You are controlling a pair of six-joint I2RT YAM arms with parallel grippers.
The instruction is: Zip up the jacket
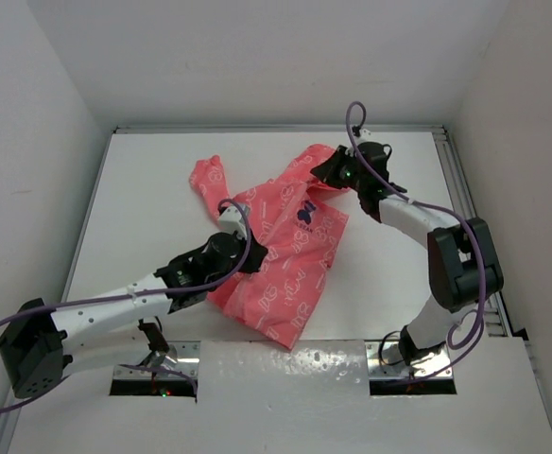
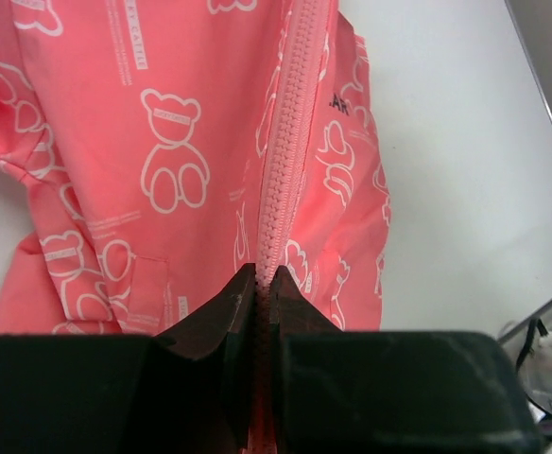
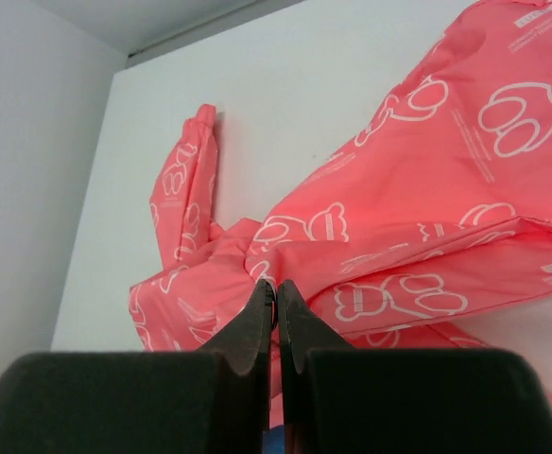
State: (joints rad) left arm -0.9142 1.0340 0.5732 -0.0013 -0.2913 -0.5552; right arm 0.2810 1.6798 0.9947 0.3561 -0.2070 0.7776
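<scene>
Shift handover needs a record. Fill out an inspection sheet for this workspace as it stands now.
Surface: white table, no marks seen.
Job's things: the jacket lies spread on the table; its zipper is meshed along the stretch the left wrist view shows.
Clutter: nothing seen.
Grippers: left gripper, jaws shut on the zipper line; right gripper, jaws shut on a fold at the jacket's far end.
Cables: purple cables run along both arms; the left one arcs over the jacket.
Surroundings: white walls on three sides; metal rail along the table's right edge.
</scene>
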